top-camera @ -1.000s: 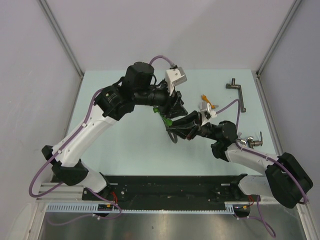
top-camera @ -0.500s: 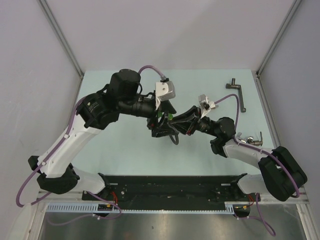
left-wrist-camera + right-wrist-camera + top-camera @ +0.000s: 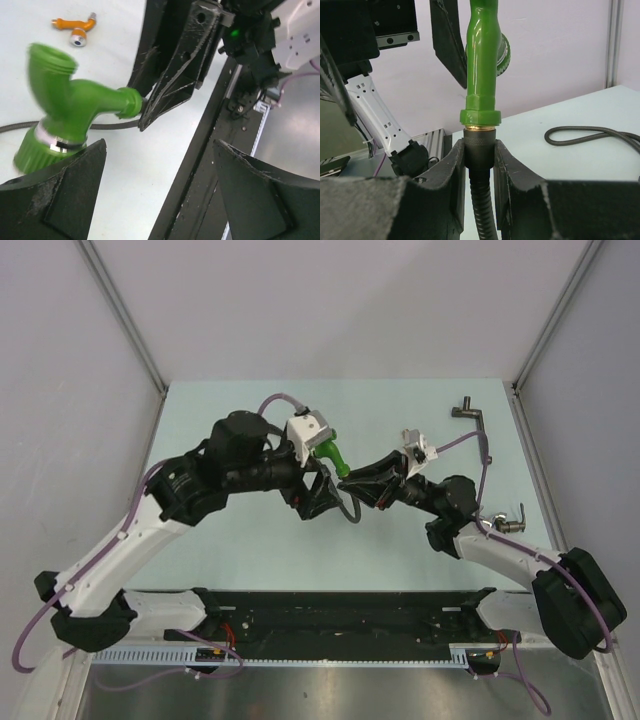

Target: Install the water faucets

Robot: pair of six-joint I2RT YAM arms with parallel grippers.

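Left hand (image 3: 159,150) gapes beside green faucet (image 3: 75,107); right hand (image 3: 480,150) clamps its hose (image 3: 481,212); orange faucet (image 3: 75,27) beyond.

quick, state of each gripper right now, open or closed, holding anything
left gripper: open, holding nothing
right gripper: closed on the end of the hose, with the green faucet sitting on top of it
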